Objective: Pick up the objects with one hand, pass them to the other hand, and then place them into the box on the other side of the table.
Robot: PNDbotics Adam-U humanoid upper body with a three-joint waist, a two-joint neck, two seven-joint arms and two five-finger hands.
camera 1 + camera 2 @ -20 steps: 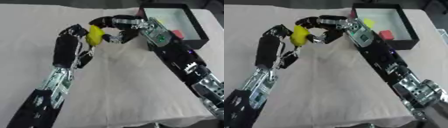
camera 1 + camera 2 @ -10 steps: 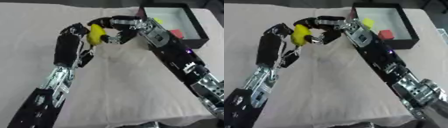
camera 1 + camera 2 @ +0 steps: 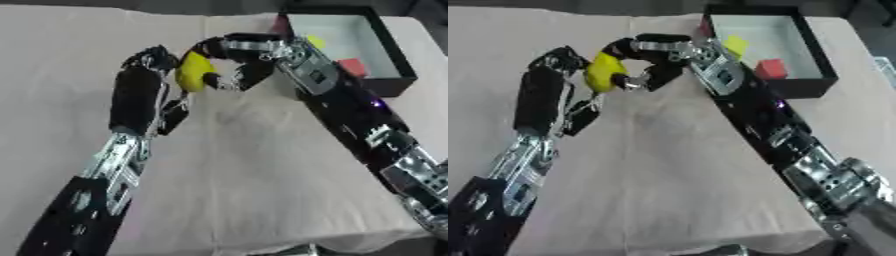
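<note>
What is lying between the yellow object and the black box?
In the right eye view, the right hand and its wrist lie between the yellow object and the black box.

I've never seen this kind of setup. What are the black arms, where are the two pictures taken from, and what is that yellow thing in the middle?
You are looking at a humanoid robot's two arms, seen from a stereo camera in its head looking down; the two pictures are its left and right eyes at the same moment. The left hand and right hand meet above a cloth-covered table, both with fingers around a yellow object, so it looks like a pass between hands. I cannot tell which hand bears it. At the far right sits a black box holding a red block and a yellow piece.
</note>
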